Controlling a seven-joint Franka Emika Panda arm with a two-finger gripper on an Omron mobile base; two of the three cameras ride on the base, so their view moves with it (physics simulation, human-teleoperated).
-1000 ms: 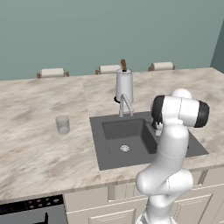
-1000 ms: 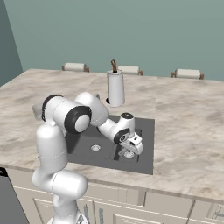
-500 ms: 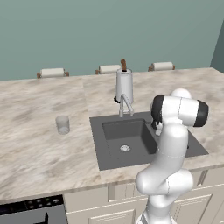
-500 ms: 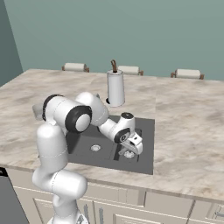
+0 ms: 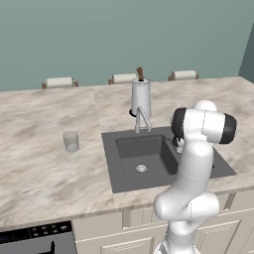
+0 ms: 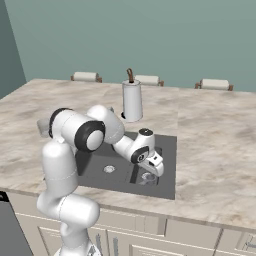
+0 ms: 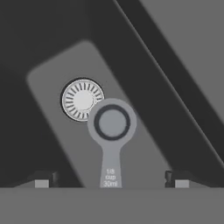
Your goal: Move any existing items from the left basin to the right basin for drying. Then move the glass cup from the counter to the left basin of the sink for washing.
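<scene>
Lying flat in the narrower dark grey right basin [image 6: 150, 172] beside its silver drain [image 7: 81, 99], the small grey round measuring scoop [image 7: 112, 123] looks light, stiff and slippery, best pinched across its flat handle, under the gripper [image 7: 111, 180] with fingers spread wide.

lighting is even and diffuse across both base views, with no visible lamp or strong directional source. the counter [image 5: 44, 163] renders bright and flat, with no glare. the sink [image 5: 119, 171] reads dark, its floor slightly lighter than its walls. the arm casts only a faint soft shadow. the hand view is dim and nearly monochrome grey, with low contrast. rendering is slightly soft and coarse throughout, and edges show no visible distortion.
</scene>
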